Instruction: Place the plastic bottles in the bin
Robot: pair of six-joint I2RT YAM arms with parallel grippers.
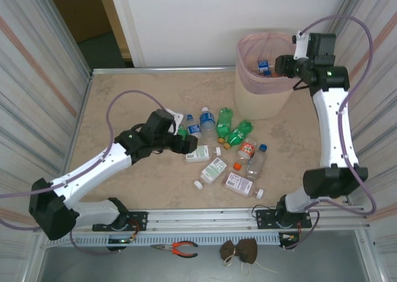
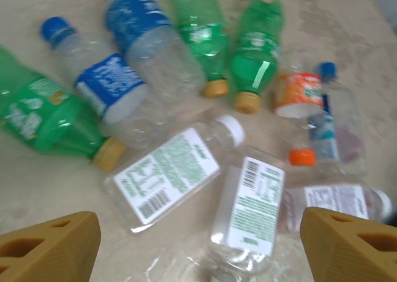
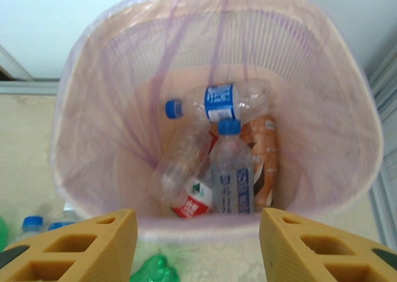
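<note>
While left gripper [image 2: 198, 232] hovers spread over flat-lying bottles [image 2: 254, 52], white-label bottle [image 2: 170, 176] cap upper right, right gripper [image 3: 198, 226] spread empty above bin [image 3: 93, 108], blue-label bottle [image 3: 218, 102] inside crosswise, cap left

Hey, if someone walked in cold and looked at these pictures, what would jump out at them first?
A jumble of plastic bottles, green, blue-labelled and white-labelled, lies in the middle of the table, with the left gripper open over its left edge. At the far right stands the bin, pink-lined, a few already inside, the right gripper open over its mouth.
</note>
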